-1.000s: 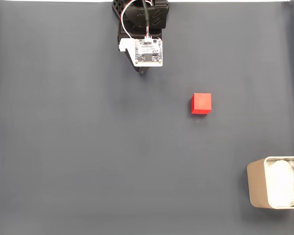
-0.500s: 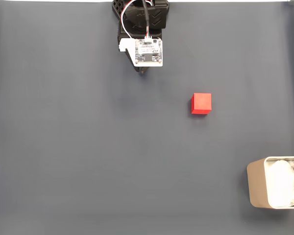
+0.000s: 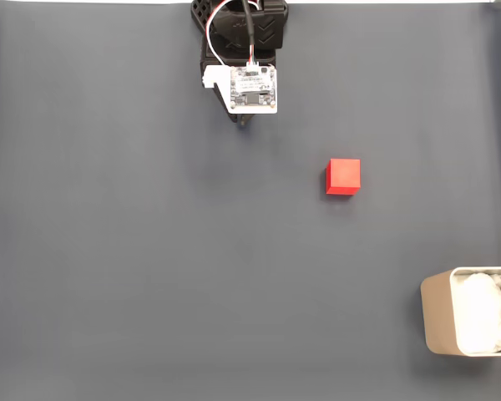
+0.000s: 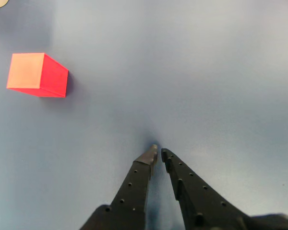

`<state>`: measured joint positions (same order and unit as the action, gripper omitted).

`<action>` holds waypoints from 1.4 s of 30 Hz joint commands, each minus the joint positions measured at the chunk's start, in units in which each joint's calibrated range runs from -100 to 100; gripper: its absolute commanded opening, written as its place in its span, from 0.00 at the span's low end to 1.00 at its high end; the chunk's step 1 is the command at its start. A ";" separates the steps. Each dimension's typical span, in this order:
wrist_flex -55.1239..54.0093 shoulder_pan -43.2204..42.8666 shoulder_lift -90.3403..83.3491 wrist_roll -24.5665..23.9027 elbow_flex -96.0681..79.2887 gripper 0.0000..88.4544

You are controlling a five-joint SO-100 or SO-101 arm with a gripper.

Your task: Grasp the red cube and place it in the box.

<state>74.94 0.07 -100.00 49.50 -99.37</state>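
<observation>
The red cube point(image 3: 343, 176) rests on the grey mat right of centre in the fixed view, and at the upper left in the wrist view point(image 4: 37, 74). The beige box point(image 3: 438, 322) with white lining sits at the lower right edge of the fixed view. My arm hangs at the top centre there, with its gripper point(image 3: 245, 122) under the white camera board, well up and left of the cube. In the wrist view the black gripper point(image 4: 158, 152) is shut, tips nearly together just above the mat, holding nothing.
A plain dark grey mat point(image 3: 134, 267) covers the whole table. Its pale upper border runs along the top of the fixed view behind the arm base point(image 3: 240, 25).
</observation>
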 commanded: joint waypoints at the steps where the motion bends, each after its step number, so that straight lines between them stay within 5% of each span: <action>1: 0.96 0.28 0.09 -0.10 -0.54 0.00; 12: 0.47 0.00 0.09 0.34 -0.54 0.00; 23: -14.28 0.21 1.56 1.47 2.83 0.00; 42: -17.48 -2.42 28.60 -0.20 49.28 0.00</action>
<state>57.04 -1.63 -75.68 50.09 -60.85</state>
